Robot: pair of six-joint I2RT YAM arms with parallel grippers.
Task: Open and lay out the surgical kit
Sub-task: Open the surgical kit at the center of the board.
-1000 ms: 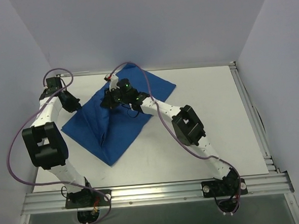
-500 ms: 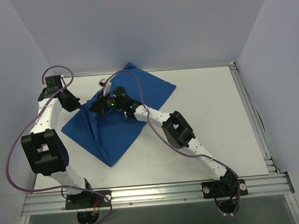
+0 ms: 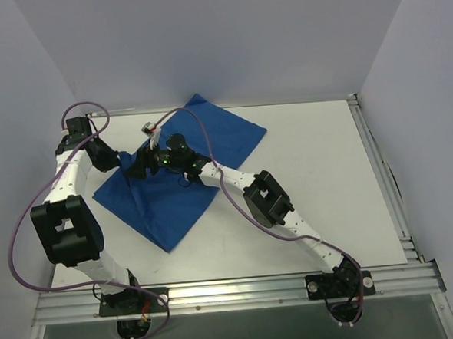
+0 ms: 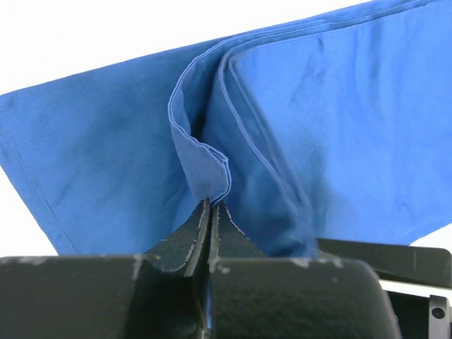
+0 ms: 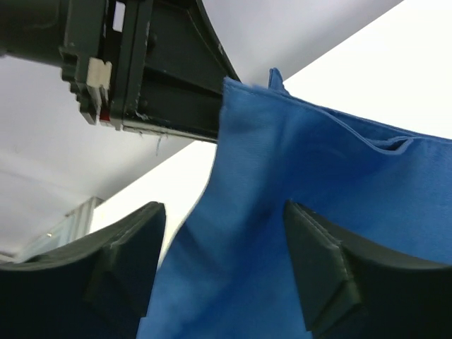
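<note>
- While the royal-blue cloth wrap [image 3: 209,144] lies spread across the left half of the white bench [image 3: 320,187], one fold of it rises near its left edge.
- The left hand [image 4: 210,206] is clamped on that raised fold, its black fingers pressed together on the hem.
- The right hand [image 5: 224,268] sits just beside it with fingers parted, blue cloth hanging between them, gripping nothing.
</note>
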